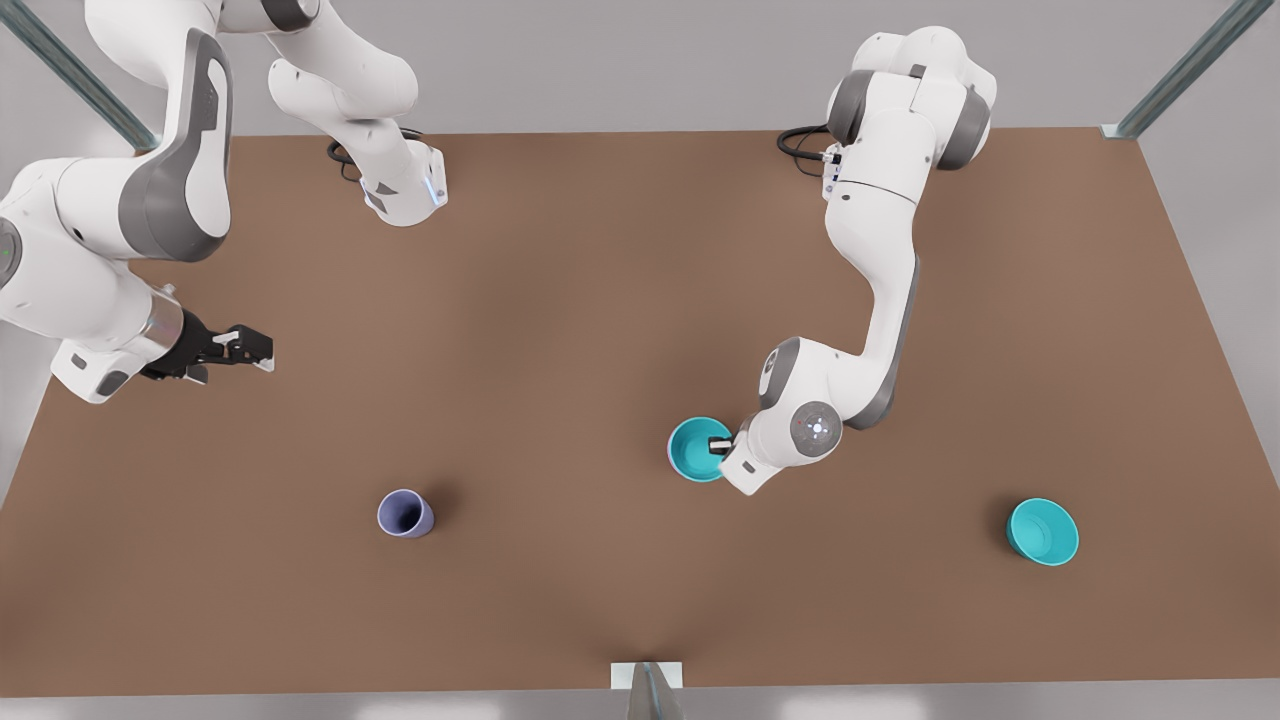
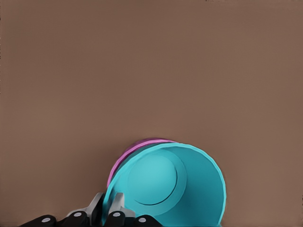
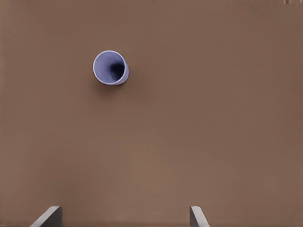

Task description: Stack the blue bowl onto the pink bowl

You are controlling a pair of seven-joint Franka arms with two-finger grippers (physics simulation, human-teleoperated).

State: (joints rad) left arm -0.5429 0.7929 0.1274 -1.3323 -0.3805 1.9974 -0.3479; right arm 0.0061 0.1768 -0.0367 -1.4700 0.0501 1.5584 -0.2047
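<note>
At the front view's left, the right gripper (image 1: 255, 347) hangs over the brown table (image 1: 600, 300) with its fingers apart, holding nothing; this arm waits. Ahead of it and well apart stands one small lavender-blue plastic cup (image 1: 405, 514). Further right, the left gripper (image 1: 722, 445) is clamped on the near rim of the small round glossy teal plastic bowl, the blue bowl (image 2: 165, 189), one finger inside the wall and one outside. That bowl sits nested in the round magenta-pink plastic bowl (image 2: 130, 150), whose rim peeks out on one side. So the stack looks made; letting go and lifting clear seems all that is left. Far right lies a second teal bowl (image 1: 1042, 532), making two teal, one pink.
</note>
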